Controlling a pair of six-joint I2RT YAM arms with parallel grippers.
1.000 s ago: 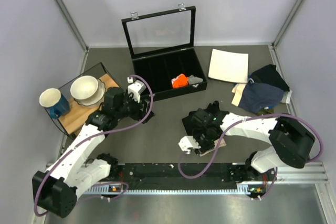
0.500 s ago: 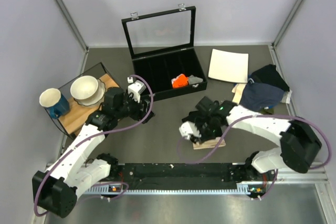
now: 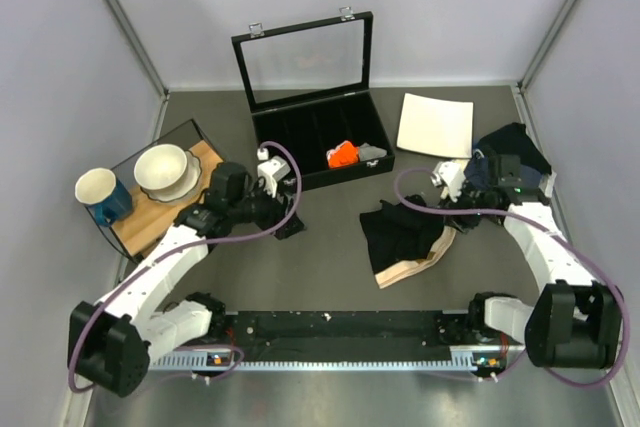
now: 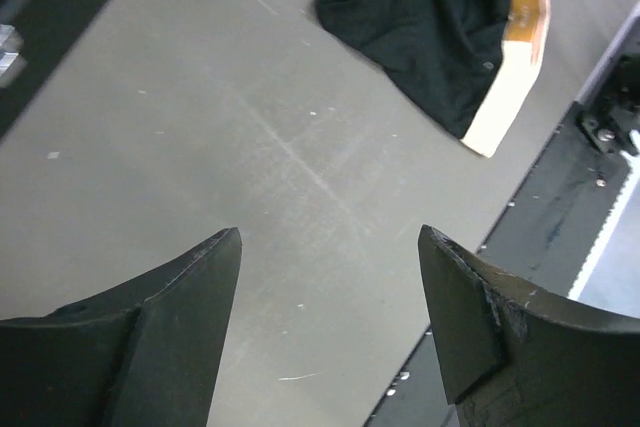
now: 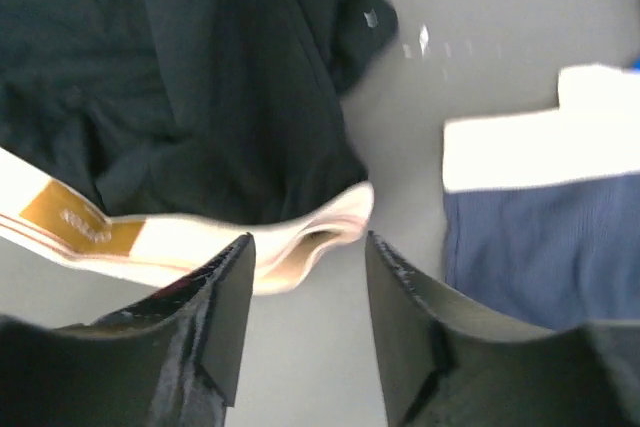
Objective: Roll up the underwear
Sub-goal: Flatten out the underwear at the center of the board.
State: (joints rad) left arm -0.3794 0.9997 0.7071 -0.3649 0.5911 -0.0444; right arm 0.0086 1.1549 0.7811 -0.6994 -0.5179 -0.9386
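Observation:
The underwear lies crumpled on the table, black with a pale beige waistband along its near edge. My right gripper is open and empty just right of it. In the right wrist view the black fabric and the waistband lie just beyond my open right gripper. My left gripper is open and empty over bare table to the left of the underwear. In the left wrist view my left gripper is open, and the underwear lies at the upper right.
A navy garment lies right of the right gripper, also in the right wrist view. An open black case at the back holds an orange cloth roll. A white plate sits back right. A bowl and mug sit at left.
My right gripper has let go of the underwear and drawn back to the right. The underwear now lies bunched a little further right. My left gripper has shifted slightly right.

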